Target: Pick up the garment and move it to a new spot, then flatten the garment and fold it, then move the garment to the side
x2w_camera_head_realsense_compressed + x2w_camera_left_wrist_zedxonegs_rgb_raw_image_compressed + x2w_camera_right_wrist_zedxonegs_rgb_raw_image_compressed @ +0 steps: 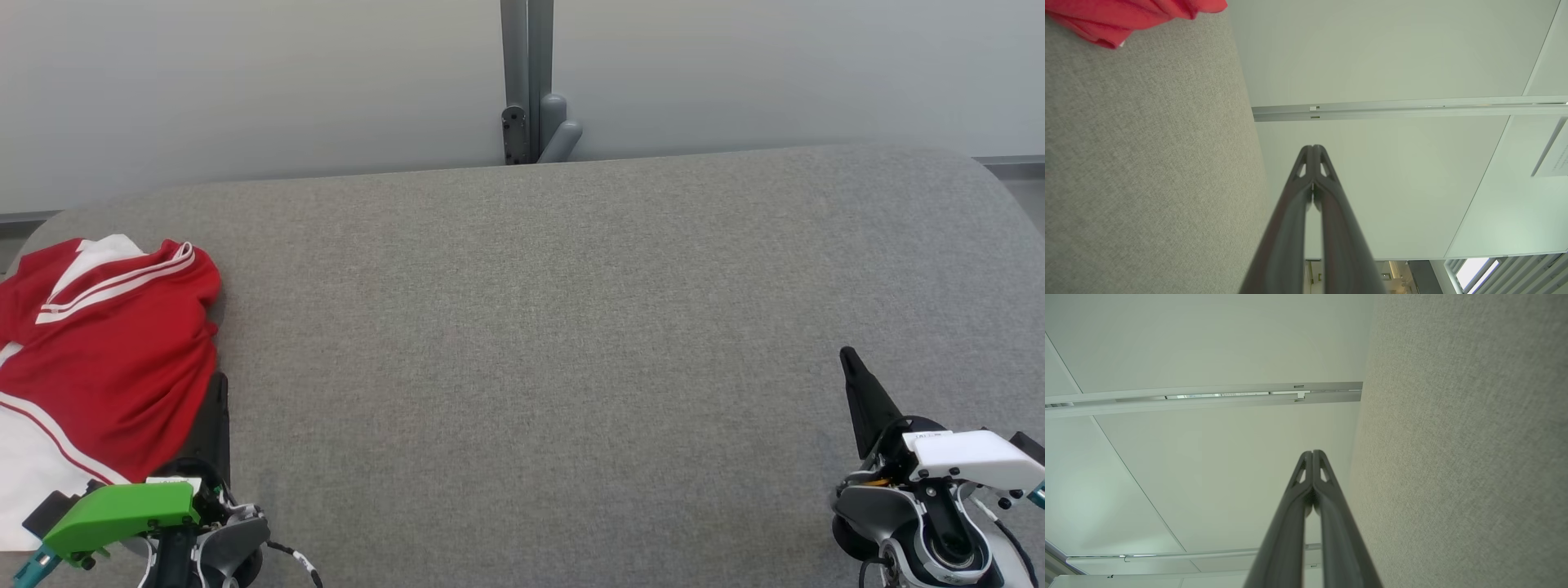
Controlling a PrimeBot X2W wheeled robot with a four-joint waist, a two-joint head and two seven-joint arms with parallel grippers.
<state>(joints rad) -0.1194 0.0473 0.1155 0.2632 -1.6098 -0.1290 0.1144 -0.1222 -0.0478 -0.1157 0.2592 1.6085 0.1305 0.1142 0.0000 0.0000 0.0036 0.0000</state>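
Head view: left hand [219,392] and right hand [853,367] are closed, empty; open the left wide, then grip a raised garment [106,359] fold.

So it's basically a big rounded table [531,327] covered in grey woven fabric, taking up most of the frame. A crumpled red garment with white stripes and white panels [114,359] is bunched up at the left edge, running from mid-left down toward the lower left corner. The left gripper [219,388], the one with the bright green housing, sits at the lower left. Its dark fingers are pressed together and sit right along the garment's right edge; can't tell if they're actually touching. The right gripper [851,363], white housing, is at the lower right, fingers closed into one dark point, well apart from the cloth. Pale grey wall [245,82] up top, with a grey metal post [526,73] at top centre.
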